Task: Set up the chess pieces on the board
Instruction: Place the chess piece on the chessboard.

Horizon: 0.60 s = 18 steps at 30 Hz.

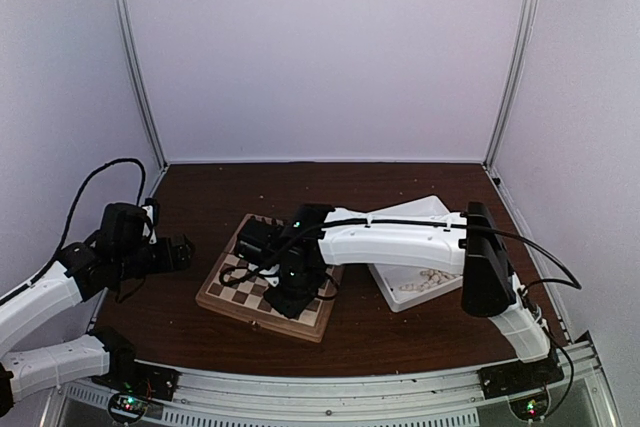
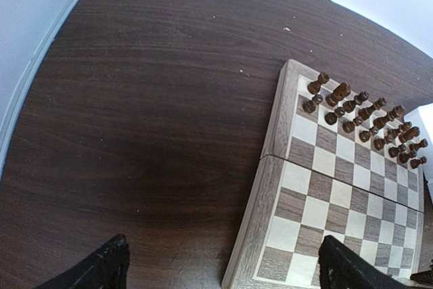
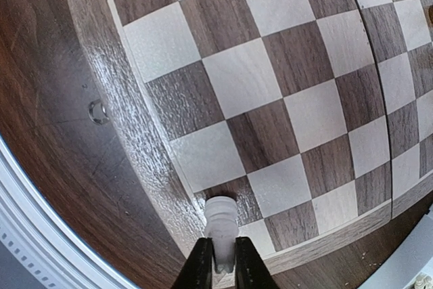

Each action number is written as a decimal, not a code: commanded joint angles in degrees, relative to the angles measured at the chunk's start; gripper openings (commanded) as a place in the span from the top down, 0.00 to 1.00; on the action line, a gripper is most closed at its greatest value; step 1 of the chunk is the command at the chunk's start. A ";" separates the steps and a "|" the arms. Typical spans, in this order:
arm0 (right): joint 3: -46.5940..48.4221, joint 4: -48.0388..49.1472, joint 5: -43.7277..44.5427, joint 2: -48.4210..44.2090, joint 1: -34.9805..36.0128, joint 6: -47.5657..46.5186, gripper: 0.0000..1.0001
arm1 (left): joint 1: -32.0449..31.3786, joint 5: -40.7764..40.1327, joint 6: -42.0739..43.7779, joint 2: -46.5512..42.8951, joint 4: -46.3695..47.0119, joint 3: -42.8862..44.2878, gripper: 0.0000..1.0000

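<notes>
- One cream piece [image 3: 220,218] is all of the light side that has reached the board [image 3: 128,113]. It is pinched at its top between the fingers of the right tool [image 3: 218,262], over the dark square nearest that tool, just inside the frame.
- Whether the piece already rests on the square I cannot tell.
- Two rows of dark pieces [image 2: 365,123] stand on the side of the board far beyond the right tool, so that half looks finished.
- Every square between those rows and the right tool's fingertips is bare. By my reckoning the light side has barely begun.
- The other cream pieces [image 1: 430,279] lie loose in a white tray [image 1: 440,209], off to the right tool's side and just beside the board.
- The left tool [image 2: 223,265] has its fingers spread wide, with nothing between them. It hangs over the table with the board's corner just ahead of it.
- The table [image 2: 149,99] is dark brown wood grain with a few pale specks.
- Pale walls [image 1: 320,47] close in three sides, with metal posts [image 1: 135,57] at the back corners.
</notes>
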 commanded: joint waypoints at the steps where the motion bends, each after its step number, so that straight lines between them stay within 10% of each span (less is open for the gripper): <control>1: 1.65 0.14 1.23 0.04 -0.03 -0.47 0.81 | 0.36 0.57 0.91 0.02 2.53 -0.23 0.02; 18: -1.03 4.18 5.53 -6.87 -0.38 -0.44 0.68 | 0.36 0.86 2.49 0.44 0.90 1.26 0.02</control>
